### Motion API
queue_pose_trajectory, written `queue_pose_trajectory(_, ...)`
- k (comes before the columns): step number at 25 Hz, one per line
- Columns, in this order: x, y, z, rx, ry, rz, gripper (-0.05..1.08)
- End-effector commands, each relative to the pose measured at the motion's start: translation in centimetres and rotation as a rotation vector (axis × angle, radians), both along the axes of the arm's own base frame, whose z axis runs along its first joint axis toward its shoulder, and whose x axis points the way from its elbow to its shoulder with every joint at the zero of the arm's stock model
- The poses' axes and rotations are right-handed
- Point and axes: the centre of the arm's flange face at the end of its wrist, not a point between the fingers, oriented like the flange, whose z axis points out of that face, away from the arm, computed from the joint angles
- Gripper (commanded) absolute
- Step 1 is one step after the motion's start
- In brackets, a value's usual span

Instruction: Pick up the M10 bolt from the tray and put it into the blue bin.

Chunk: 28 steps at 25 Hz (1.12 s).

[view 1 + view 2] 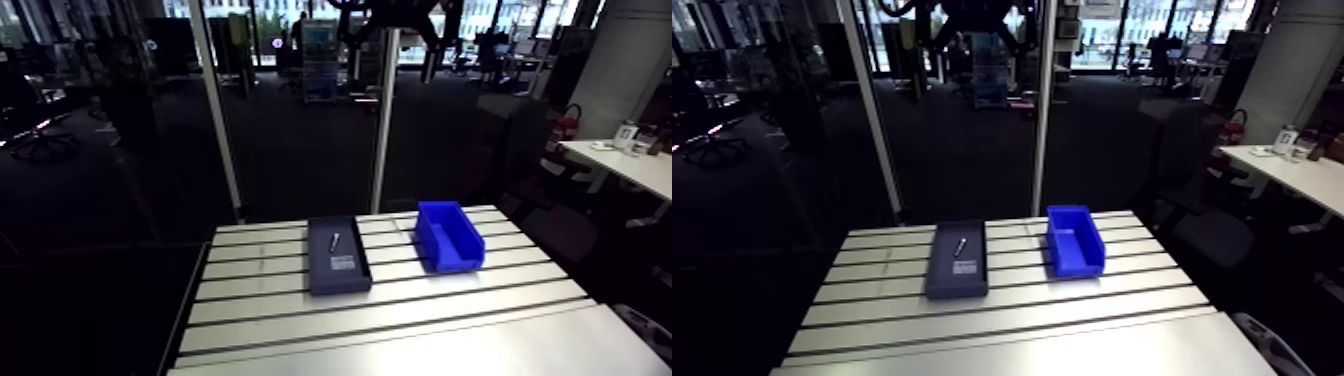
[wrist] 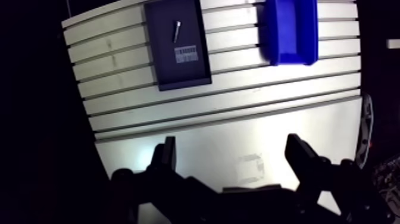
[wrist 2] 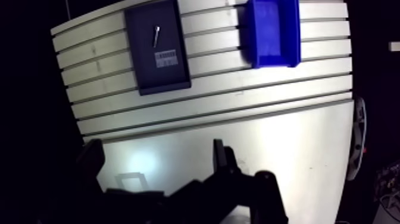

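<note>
A dark flat tray (image 1: 345,280) lies on the slotted table (image 1: 400,320), towards its far edge. A small silvery bolt (image 1: 335,241) rests in the tray's far half, with a white label (image 2: 186,53) nearer the middle. The blue bin (image 1: 455,255) stands to the tray's right, a short gap between them, its open front facing me. In the wrist view my gripper (image 2: 231,145) hangs high over the bare near part of the table, open, with nothing between its fingers (image 2: 165,155). Tray (image 2: 178,71), bolt (image 2: 177,30) and bin (image 2: 290,30) all lie well ahead of it.
Two pale upright posts (image 1: 383,120) rise just behind the table's far edge. The table's left edge (image 1: 190,300) drops off into dark floor. A smooth plate (image 1: 480,350) covers the table's near strip.
</note>
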Motion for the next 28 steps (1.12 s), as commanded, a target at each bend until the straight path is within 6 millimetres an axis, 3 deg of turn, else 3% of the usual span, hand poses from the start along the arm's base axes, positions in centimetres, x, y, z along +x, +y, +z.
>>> queue_pose_trajectory(1,0.0,0.0,-0.1,-0.003,0.0,-0.003,0.01)
queue_pose_trajectory(8,0.0,-0.1,-0.4,-0.005,-0.005,-0.015,0.01)
queue_pose_trajectory(14,-0.3,-2.2,-1.6,-0.014,0.008,-0.087,0.01)
queue_pose_trajectory(21,-1.9,-5.7,-5.0,-0.014,0.044,-0.096,0.01)
queue_pose_trajectory(28,-4.3,-5.9,-8.2,-0.01,0.045,-0.119,0.01)
